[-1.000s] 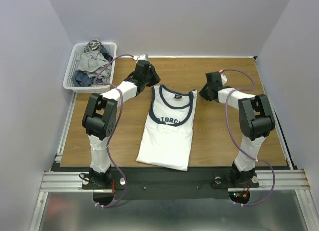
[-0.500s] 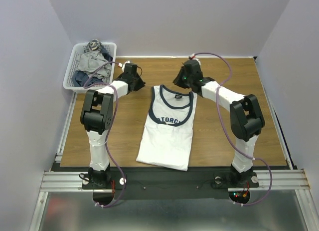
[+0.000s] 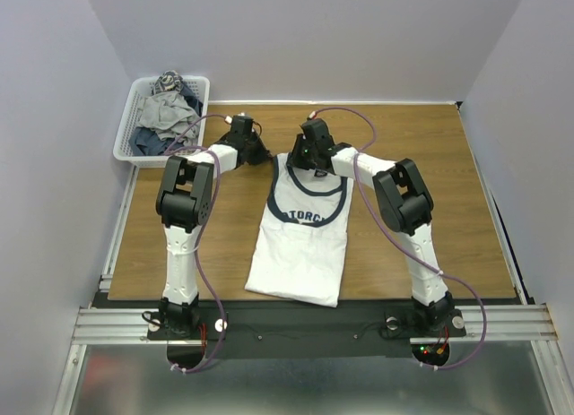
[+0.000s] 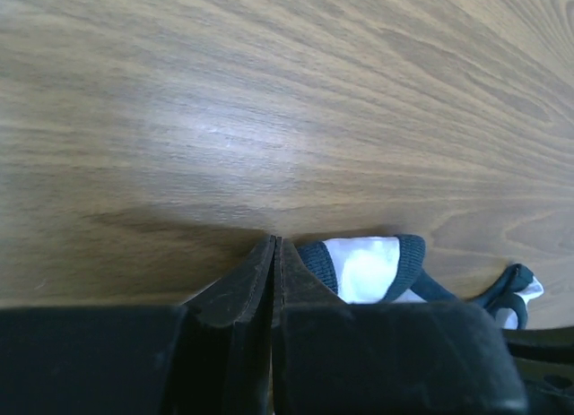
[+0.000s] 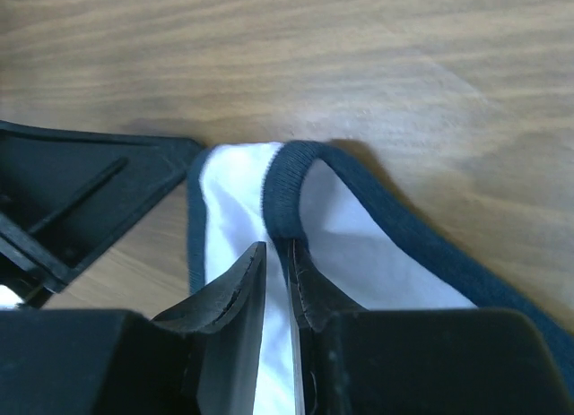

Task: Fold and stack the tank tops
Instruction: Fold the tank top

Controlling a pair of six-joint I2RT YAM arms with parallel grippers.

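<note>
My right tool (image 5: pixel 278 254) is slightly open at the tank top (image 3: pixel 300 245), strap trim right between its tips, probably to pull that end over for the fold. My left tool (image 4: pixel 273 245) is closed on the edge of the strap.

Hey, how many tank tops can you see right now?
1 for certain: the tank top spread flat on the table. The basket at its far left corner holds heaped clothes, so more may be hidden there.
</note>
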